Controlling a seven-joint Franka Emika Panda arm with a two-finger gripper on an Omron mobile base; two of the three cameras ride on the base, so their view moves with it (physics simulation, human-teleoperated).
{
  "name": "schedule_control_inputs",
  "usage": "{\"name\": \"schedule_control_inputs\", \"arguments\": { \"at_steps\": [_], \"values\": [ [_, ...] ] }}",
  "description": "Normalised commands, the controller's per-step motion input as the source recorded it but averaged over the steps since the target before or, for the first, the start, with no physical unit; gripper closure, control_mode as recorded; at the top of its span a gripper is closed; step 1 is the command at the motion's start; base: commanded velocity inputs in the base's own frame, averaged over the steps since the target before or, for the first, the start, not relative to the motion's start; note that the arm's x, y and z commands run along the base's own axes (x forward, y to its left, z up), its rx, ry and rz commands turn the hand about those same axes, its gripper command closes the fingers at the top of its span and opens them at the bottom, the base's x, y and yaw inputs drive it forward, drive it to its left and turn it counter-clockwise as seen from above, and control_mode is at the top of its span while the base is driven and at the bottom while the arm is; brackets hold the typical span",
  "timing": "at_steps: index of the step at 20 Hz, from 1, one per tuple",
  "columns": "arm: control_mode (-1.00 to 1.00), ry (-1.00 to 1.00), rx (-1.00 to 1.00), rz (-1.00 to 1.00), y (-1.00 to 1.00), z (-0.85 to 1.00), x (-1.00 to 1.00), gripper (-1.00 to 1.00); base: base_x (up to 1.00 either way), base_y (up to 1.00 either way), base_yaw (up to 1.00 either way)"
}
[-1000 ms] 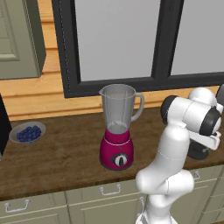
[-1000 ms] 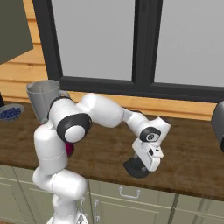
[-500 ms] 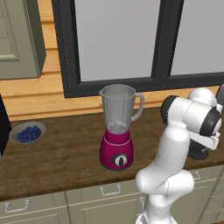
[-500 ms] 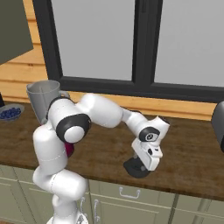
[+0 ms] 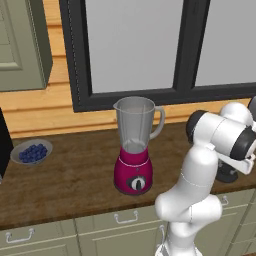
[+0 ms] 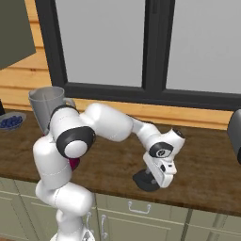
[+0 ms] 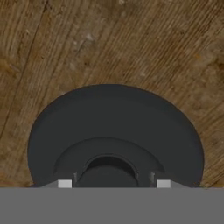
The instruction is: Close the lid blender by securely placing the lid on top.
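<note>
The lid (image 7: 114, 122), a round black cap with a raised centre knob, lies flat on the wooden counter (image 6: 108, 160) near its front edge, far right of the blender. My gripper (image 6: 151, 178) points straight down onto it. In the hand view my gripper (image 7: 113, 183) has a fingertip on each side of the knob, not yet shut on the lid (image 6: 142, 181). The blender (image 5: 134, 150) stands mid-counter with a magenta-red base, and its clear jar (image 6: 45, 106) is uncovered at the top. The lid (image 5: 229, 176) also peeks out behind my forearm.
A bowl of blueberries (image 5: 31, 151) sits at the counter's left end beside a black appliance (image 5: 4, 145). Another dark appliance (image 6: 235, 136) stands at the right edge. A dark-framed window (image 5: 135, 50) runs behind the counter, with drawers (image 6: 141, 216) below.
The fingers have come down lower around the lid's knob, still open. The arm has moved a little; the lid and the blender have kept their places.
</note>
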Motion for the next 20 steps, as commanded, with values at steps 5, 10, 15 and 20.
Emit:
{"name": "schedule_control_inputs", "arguments": {
  "at_steps": [5,10,15,20],
  "values": [
    [-1.0,0.01,0.0,0.0,0.9,-0.81,0.02,1.0,0.0,0.0,0.0],
    [-1.0,-0.08,0.0,0.01,0.73,-0.58,-0.16,1.0,0.0,0.0,0.0],
    [-1.0,-0.15,0.0,0.0,0.93,-0.49,-0.15,1.0,0.0,0.0,0.0],
    [-1.0,-0.01,-0.03,0.0,1.0,-0.52,0.0,1.0,0.0,0.0,0.0]
  ]
}}
